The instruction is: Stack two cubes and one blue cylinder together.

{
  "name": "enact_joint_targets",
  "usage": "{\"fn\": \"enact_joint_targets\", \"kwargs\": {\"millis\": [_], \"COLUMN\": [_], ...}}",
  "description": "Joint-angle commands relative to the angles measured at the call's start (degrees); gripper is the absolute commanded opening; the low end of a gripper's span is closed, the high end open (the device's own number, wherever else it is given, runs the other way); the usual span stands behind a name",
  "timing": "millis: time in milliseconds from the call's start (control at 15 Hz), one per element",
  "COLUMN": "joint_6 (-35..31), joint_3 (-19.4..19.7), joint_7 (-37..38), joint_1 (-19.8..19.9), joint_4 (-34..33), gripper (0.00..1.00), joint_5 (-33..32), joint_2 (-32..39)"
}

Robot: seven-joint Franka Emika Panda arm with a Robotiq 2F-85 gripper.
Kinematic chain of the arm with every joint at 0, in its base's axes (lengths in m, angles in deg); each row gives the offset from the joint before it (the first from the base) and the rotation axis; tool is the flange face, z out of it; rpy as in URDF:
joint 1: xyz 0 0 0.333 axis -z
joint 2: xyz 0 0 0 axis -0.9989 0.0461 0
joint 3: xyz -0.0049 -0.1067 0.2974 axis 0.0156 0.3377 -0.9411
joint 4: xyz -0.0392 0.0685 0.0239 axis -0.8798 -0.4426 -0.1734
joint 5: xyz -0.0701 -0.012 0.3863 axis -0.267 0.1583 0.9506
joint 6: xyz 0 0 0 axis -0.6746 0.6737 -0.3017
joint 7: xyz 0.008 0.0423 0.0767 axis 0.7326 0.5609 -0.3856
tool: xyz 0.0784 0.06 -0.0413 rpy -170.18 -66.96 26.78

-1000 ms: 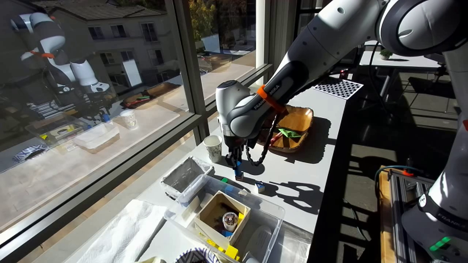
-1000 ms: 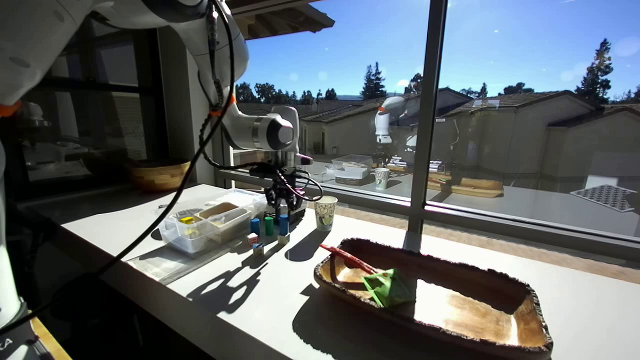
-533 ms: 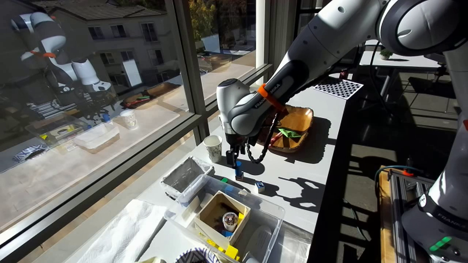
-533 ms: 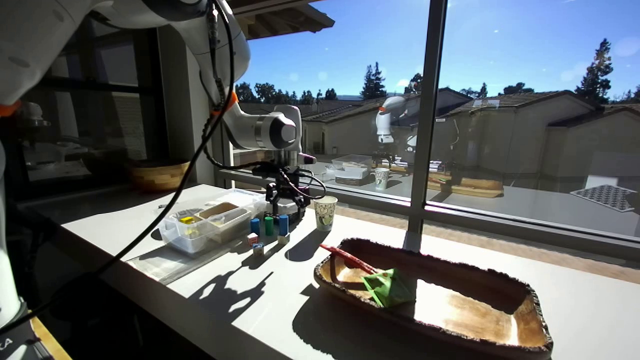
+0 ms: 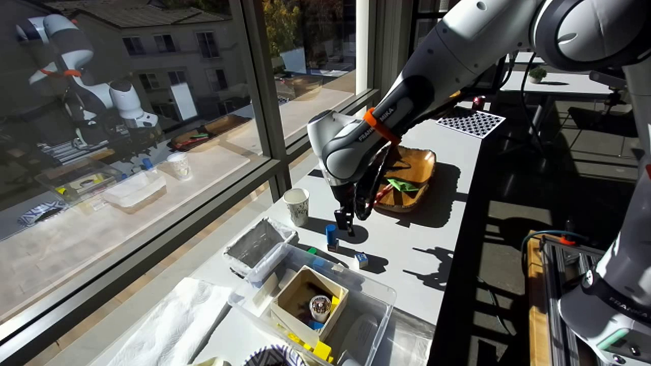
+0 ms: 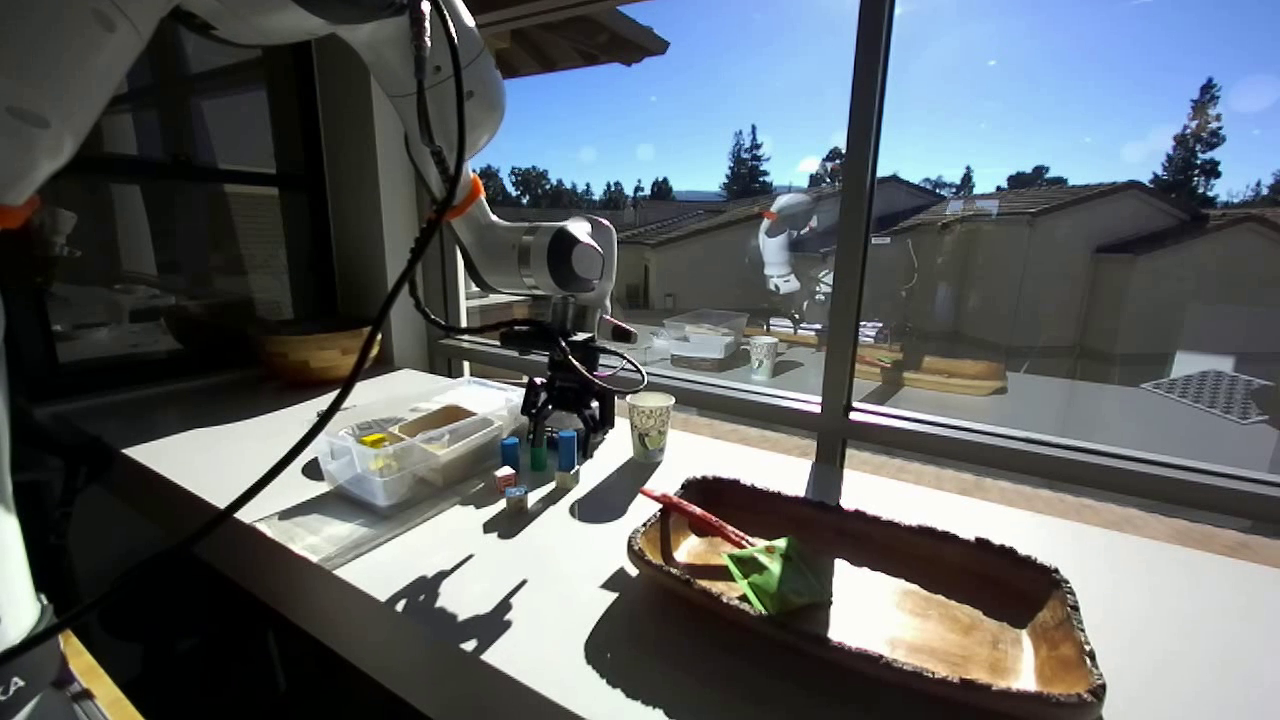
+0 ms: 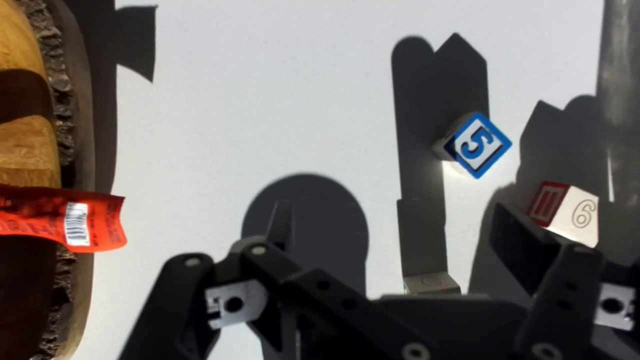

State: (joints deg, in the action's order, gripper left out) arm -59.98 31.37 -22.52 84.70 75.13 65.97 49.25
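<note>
1. My gripper [image 7: 392,227] has just opened: its fingers were at the blue cylinder [image 5: 331,235] a second ago; now they stand wide apart, holding nothing, and have backed off from it.
2. The blue cylinder stands upright on its supporting cube [image 6: 567,481] without my help. I take that join as done, with one more cube to add, probably on top, where the narrow end leaves little margin.
3. Loose near the cylinder is the blue-edged cube [image 7: 479,145] marked 5; I judge it the handier pick.
4. Also near the cylinder is the red-sided cube [image 7: 572,212]. In an exterior view a spare blue cylinder [image 6: 510,453] and a green cylinder [image 6: 538,460] show close behind it and could crowd my fingers.
5. The white cup [image 6: 652,425] is near the cylinder, the clear bin [image 6: 385,488] on the cylinder's opposite side; a wide swing could clip either.
6. The wooden tray [image 6: 935,625] lies well apart from the cylinder; that side looks roomiest to me. The free edge of the tabletop [image 5: 394,241] is also well away from the cylinder.
</note>
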Motion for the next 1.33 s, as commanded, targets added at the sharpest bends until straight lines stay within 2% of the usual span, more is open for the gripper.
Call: {"fn": "enact_joint_targets", "kwargs": {"millis": [0, 133, 533, 867, 1200, 1267], "joint_6": [3.23, 3.58, -0.87, -8.20, -14.90, -15.32], "joint_3": [-1.88, -2.24, -3.27, -3.38, -2.85, -2.94], "joint_7": [-2.00, -1.98, -1.07, 0.73, 5.25, 5.75], "joint_1": [1.50, 1.61, 2.29, 2.13, 1.42, 1.45], "joint_4": [3.04, 4.58, 8.30, 9.64, 9.85, 9.85], "gripper": [1.00, 1.00, 1.00, 1.00, 1.00, 0.91], "joint_5": [3.45, 4.71, 11.56, 16.13, 16.67, 16.79], "joint_2": [-0.55, -0.57, 0.32, 1.20, 2.67, 2.86]}}
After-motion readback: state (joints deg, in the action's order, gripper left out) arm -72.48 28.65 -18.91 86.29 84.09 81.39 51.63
